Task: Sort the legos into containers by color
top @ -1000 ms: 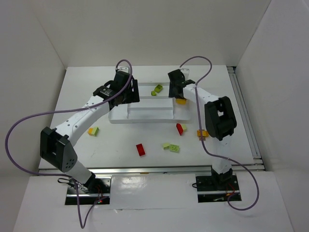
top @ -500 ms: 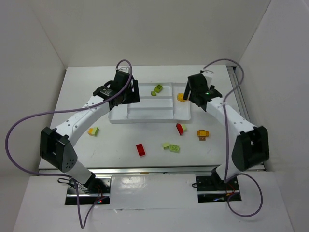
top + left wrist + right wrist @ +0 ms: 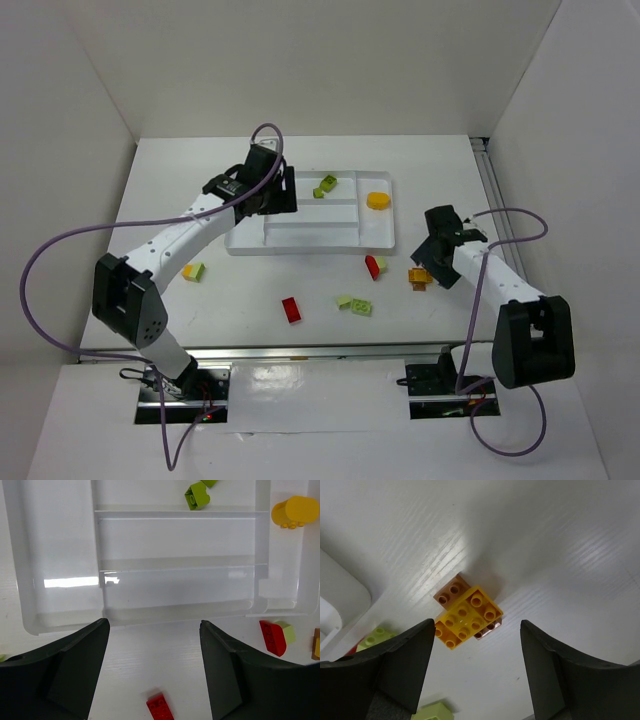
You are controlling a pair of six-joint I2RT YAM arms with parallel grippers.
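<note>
The white tray (image 3: 310, 228) lies at the back middle. Two lime green legos sit in its far compartment and a round yellow lego (image 3: 378, 201) in its right one. My left gripper (image 3: 275, 192) hovers open and empty over the tray's left part; its view shows the tray (image 3: 175, 585), the green legos (image 3: 197, 494) and the yellow lego (image 3: 295, 511). My right gripper (image 3: 436, 255) is open, just above a yellow brick (image 3: 468, 616) stacked on a brown one, which lies at the right (image 3: 419, 276).
Loose on the table: a red and green piece (image 3: 374, 265), two lime green pieces (image 3: 354, 304), a red brick (image 3: 291, 309) and a yellow-green piece (image 3: 193, 270) at the left. The red brick (image 3: 161, 707) also shows in the left wrist view.
My right gripper left the round yellow lego in the tray's right compartment and swung right and nearer, down over the yellow brick. The left gripper shifted slightly.
</note>
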